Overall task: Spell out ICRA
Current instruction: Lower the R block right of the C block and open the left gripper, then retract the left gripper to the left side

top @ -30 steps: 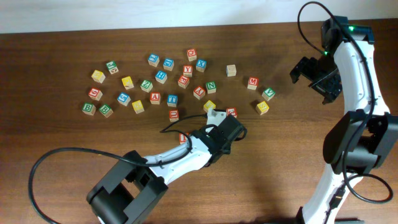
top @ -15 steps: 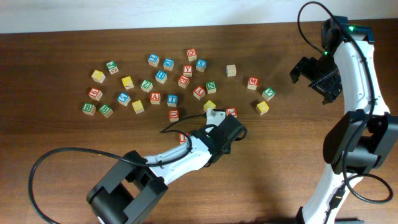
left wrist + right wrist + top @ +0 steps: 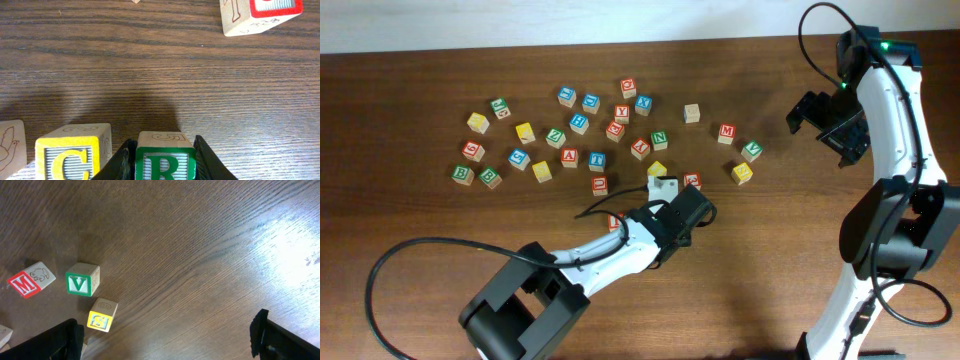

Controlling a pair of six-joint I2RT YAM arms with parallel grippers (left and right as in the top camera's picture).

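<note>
My left gripper point(image 3: 165, 167) is shut on a green R block point(image 3: 165, 159), one dark finger on each side of it. A yellow C block point(image 3: 75, 152) stands just left of it, with a narrow gap between them. A third block point(image 3: 9, 146) with a bird drawing shows at the left edge; its letter is hidden. In the overhead view the left gripper point(image 3: 672, 215) covers these blocks, and only a red block point(image 3: 615, 222) peeks out beside the arm. My right gripper point(image 3: 167, 340) is open and empty, held above the table at the far right point(image 3: 825, 118).
Several letter blocks lie scattered at the back left point(image 3: 570, 130). A red M point(image 3: 30, 282), a green V point(image 3: 82, 279) and a yellow S point(image 3: 101, 315) lie to the left of the right gripper. A red-framed block point(image 3: 260, 15) lies ahead of the left gripper.
The left wrist has not moved. The right arm and the scattered blocks have not moved.
</note>
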